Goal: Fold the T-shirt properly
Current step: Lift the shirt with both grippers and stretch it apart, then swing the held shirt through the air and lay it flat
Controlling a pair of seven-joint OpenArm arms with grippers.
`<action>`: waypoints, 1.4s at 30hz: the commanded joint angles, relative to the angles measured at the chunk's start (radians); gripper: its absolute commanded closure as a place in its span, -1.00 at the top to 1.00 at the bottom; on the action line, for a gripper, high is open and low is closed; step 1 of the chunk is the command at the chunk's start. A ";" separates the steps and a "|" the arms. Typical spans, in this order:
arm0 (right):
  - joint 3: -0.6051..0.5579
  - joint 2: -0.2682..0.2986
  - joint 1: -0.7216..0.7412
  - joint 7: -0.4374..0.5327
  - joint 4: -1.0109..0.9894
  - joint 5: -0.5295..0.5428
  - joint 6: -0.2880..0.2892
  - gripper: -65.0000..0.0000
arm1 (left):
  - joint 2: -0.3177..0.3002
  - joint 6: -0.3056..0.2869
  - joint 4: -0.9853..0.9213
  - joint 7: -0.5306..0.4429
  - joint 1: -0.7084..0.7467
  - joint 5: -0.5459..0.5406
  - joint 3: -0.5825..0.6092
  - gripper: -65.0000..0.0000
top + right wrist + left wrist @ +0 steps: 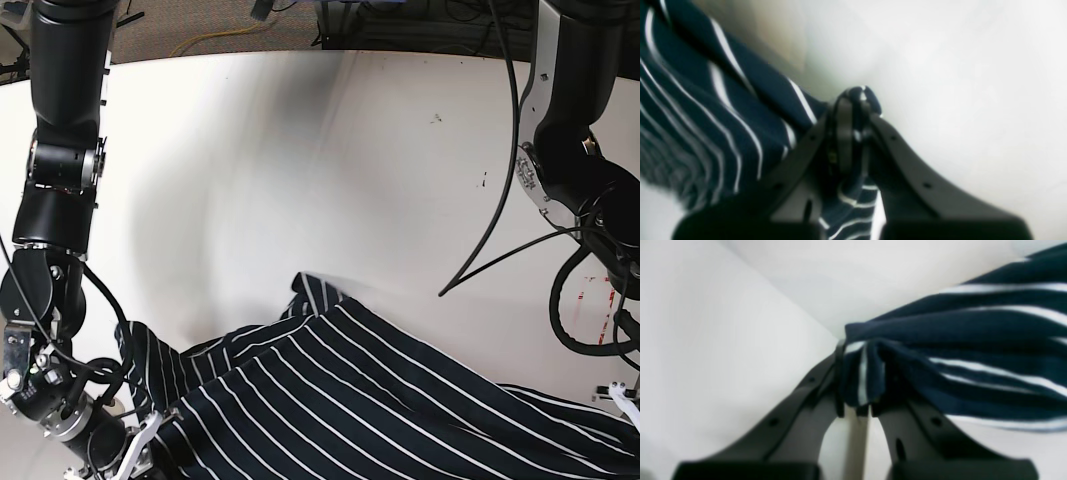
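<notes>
- Both tools are clenched on the T-shirt (pixel 370 390): the left tool (pixel 860 406) pinches a bunched edge of striped cloth between its tips, and the right tool (pixel 853 133) has a wad of the same cloth pressed between its jaws, a little of it poking out past the tips.
- Judging by the grips, the step in hand is a two-handed carry of one edge, either to spread the garment flat or to bring that edge over for a first fold. Which of the two it is cannot be told.
- The next move calls for both arms to travel together, keeping the held edge taut and level so the cloth lays down without a twist. Uneven pull would likely skew the stripes and leave creases.
- In the base view the T-shirt is held up over the white bench (pixel 300 160), in the near part, running from the right arm's side across to the left arm's side.
- Its cloth is very dark navy, near black, with thin white stripes evenly spaced.
- It is not flat: ridges and a raised, turned-over flap show along its far edge, and the stripes bend at the wrinkles.
- No finished fold shows yet; the task looks early.
</notes>
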 commanded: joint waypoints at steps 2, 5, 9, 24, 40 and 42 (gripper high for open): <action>0.009 0.015 0.032 0.020 0.014 -0.006 -0.011 -1.00 | -0.034 0.006 0.010 -0.009 -0.043 0.017 0.001 -1.00; 0.015 0.012 -0.013 0.003 0.038 0.000 -0.011 -1.00 | -0.034 0.006 0.010 -0.009 -0.012 0.017 0.001 -1.00; 0.017 0.012 -0.103 -0.008 0.061 0.054 -0.011 -1.00 | -0.035 0.006 0.010 -0.009 0.057 0.017 -0.005 -1.00; 0.221 -0.072 -0.713 -0.023 0.317 0.066 -0.011 -1.00 | -0.046 0.006 0.019 -0.009 0.546 0.013 -0.064 -1.00; 0.354 -0.249 -1.141 -0.023 0.425 0.066 -0.011 -1.00 | -0.043 0.006 0.010 -0.015 0.932 0.013 -0.192 -1.00; 0.354 -0.261 -1.167 -0.020 0.419 0.066 -0.011 -1.00 | -0.043 0.006 0.009 -0.041 0.962 0.015 -0.209 -1.00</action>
